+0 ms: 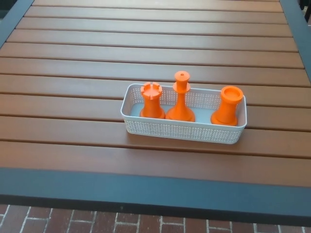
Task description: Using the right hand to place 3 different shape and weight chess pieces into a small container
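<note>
I see neither hand in the head view, so I can't tell their finger state. White perforated basket [182,131] sits on the slatted wooden table [73,63], slightly toward 4 o'clock of frame centre. All three orange pieces stand upright inside it: notched rook [151,100] at the 9 o'clock end, tall slim piece [181,98] in the middle, wide-topped piece [228,106] at the 3 o'clock end. Dark table edge [146,187] at 6 o'clock, brick floor [97,221] below.
</note>
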{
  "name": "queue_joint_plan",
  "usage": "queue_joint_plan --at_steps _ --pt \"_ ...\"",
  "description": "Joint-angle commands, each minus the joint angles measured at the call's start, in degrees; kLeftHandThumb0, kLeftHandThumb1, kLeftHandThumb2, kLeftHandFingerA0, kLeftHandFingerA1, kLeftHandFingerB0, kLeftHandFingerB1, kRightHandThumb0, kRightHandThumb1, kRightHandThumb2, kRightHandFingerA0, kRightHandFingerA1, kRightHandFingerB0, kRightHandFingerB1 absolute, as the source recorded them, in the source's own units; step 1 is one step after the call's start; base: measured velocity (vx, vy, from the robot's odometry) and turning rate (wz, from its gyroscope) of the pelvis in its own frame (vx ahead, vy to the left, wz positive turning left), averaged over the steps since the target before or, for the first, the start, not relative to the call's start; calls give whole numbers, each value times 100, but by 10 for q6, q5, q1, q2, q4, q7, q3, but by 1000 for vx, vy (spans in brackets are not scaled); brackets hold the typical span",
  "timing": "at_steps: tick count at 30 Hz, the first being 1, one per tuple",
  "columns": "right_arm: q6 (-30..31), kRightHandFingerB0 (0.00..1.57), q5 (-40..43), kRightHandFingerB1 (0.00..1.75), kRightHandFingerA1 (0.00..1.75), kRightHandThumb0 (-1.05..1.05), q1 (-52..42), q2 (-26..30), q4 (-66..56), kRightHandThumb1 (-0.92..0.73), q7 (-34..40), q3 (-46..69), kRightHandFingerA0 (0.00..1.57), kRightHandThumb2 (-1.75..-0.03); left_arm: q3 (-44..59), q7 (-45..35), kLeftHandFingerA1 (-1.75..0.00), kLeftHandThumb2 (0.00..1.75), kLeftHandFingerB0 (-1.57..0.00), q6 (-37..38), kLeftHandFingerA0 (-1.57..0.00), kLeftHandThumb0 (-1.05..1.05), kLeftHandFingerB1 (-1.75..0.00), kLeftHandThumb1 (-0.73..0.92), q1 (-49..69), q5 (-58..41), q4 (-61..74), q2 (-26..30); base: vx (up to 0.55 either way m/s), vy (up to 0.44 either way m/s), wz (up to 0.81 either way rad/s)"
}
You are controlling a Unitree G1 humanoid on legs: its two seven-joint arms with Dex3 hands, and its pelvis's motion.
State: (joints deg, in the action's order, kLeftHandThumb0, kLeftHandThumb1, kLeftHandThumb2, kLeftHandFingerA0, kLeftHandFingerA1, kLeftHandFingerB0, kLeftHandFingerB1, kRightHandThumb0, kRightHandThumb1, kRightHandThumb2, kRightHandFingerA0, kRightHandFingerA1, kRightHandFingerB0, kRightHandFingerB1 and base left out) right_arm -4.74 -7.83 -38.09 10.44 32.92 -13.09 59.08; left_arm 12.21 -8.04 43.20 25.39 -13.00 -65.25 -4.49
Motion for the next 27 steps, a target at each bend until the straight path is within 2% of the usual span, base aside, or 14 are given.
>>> queue_joint_plan --at_steps 1,2,3,4,5,6,7,10,14,18,19,23,26,27 --pt "14 77 -49 54 62 -22 -72 6 -75 -58 -119 -177 96 -58 -19 73 -133 127 -139 -54 -139 -2 -132 51 -2 57 -13 29 0 0 0" --pt "33 77 -48 54 62 -22 -85 20 -98 -58 -165 -223 96 -58 -24 80 -133 127 -139 -64 -139 -2 -132 51 -2 63 -9 33 0 0 0" --pt "17 73 -59 49 58 -28 -90 33 -111 -59 -182 -250 89 -58 -34 95 -157 170 -115 -67 -119 -1 -145 13 0 79 -5 37 0 0 0" --pt "-2 73 -71 49 58 -28 -97 51 -128 -59 -203 -287 89 -58 -46 113 -157 170 -115 -71 -119 -1 -145 13 2 98 0 42 0 0 0" --pt "-21 75 -84 48 55 -20 -92 63 -129 -67 -213 -315 91 -61 -56 123 -129 122 -135 -72 -134 0 -128 44 4 111 4 46 0 0 0" --pt "-31 75 -91 48 55 -20 -87 71 -129 -67 -216 -334 91 -61 -61 129 -129 122 -135 -72 -134 0 -128 44 5 118 6 48 0 0 0" --pt "-35 72 -113 44 60 -23 -82 79 -146 -69 -223 -369 89 -62 -68 132 -151 164 -114 -80 -105 1 -136 3 -1 125 -1 53 0 0 0" --pt "3 73 -190 48 67 -21 -65 80 -232 -66 -232 -507 89 -60 -99 157 -135 146 -110 -113 -102 -8 -123 8 -14 153 -18 65 0 0 0" --pt "-54 72 -289 48 66 -31 -58 103 -252 -65 -175 -608 83 -60 -117 155 -133 145 -112 -105 -103 -13 -125 6 -17 162 -26 75 0 0 0" --pt "-27 59 -344 46 65 -32 -22 84 -214 -68 -103 -685 66 -60 -118 149 -128 144 -116 -110 -106 -9 -124 6 -19 149 -18 76 0 0 0" --pt "-27 66 -365 50 72 -36 1 74 -178 -65 -68 -708 67 -60 -121 146 -121 116 -111 -113 -99 -13 -115 10 -19 151 -14 75 0 0 0" --pt "-17 64 -386 51 72 -42 41 63 -113 -69 2 -761 65 -61 -137 147 -111 102 -111 -121 -99 -23 -107 16 -23 160 -18 80 0 0 0" --pt "7 62 -345 53 71 -42 83 67 -45 -73 43 -743 65 -62 -137 140 -109 101 -112 -124 -109 -8 -107 20 -32 152 -34 82 0 0 0" --pt "14 60 -332 54 71 -40 87 64 -37 -73 51 -741 63 -62 -139 142 -118 127 -115 -125 -108 -11 -108 10 -34 151 -36 82 0 0 0"
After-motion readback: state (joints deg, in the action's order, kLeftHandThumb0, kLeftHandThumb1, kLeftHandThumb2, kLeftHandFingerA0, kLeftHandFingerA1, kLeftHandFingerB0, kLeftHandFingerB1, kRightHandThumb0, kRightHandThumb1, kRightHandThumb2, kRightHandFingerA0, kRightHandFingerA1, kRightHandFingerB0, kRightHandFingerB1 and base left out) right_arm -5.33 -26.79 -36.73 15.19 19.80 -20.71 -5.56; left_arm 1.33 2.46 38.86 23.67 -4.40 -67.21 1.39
